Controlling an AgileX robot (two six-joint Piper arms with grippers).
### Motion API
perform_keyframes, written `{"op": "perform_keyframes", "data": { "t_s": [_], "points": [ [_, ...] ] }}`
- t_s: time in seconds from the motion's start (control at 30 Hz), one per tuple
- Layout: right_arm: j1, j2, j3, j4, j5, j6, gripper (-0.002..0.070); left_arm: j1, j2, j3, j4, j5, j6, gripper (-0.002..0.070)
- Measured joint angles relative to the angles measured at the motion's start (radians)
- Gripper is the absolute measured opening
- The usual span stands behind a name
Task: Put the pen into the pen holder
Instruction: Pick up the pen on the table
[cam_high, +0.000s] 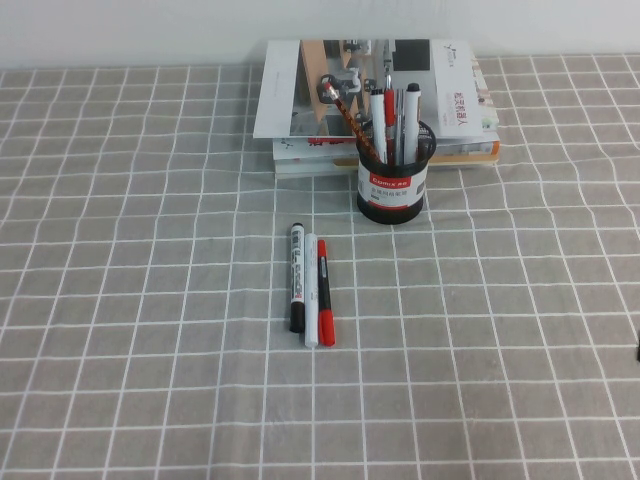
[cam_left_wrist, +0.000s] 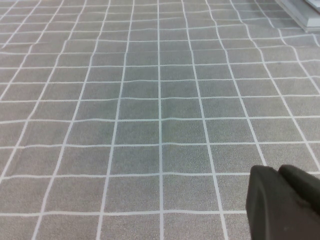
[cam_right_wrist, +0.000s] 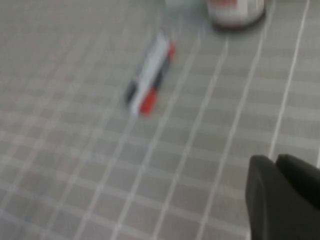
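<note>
The pen (cam_high: 324, 292), slim with red ends and a black middle, lies on the checked cloth at the table's centre. It is the rightmost of three pens lying side by side. It shows blurred in the right wrist view (cam_right_wrist: 159, 79). The pen holder (cam_high: 397, 180), a black mesh cup with a white and red label, stands behind it holding several pens; its base shows in the right wrist view (cam_right_wrist: 235, 11). My right gripper (cam_right_wrist: 275, 161) is shut and empty, well to the right of the pens. My left gripper (cam_left_wrist: 277, 172) is shut and empty over bare cloth.
A white pen (cam_high: 310, 290) lies touching the pen's left side, with a thick black marker beyond it. A stack of books (cam_high: 370, 95) lies behind the holder. The grey checked cloth (cam_high: 150, 300) covers the whole table.
</note>
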Motion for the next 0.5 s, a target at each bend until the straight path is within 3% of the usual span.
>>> {"op": "perform_keyframes", "data": {
  "t_s": [0.3, 0.5],
  "points": [
    [0.026, 0.597, -0.419, -0.308, 0.365, 0.209, -0.0012, 0.0, 0.0, 0.0, 0.0, 0.0, 0.0, -0.0003],
    [0.227, 0.825, -0.637, -0.654, 0.472, 0.471, -0.0012, 0.0, 0.0, 0.0, 0.0, 0.0, 0.0, -0.0003]
  ]
}}
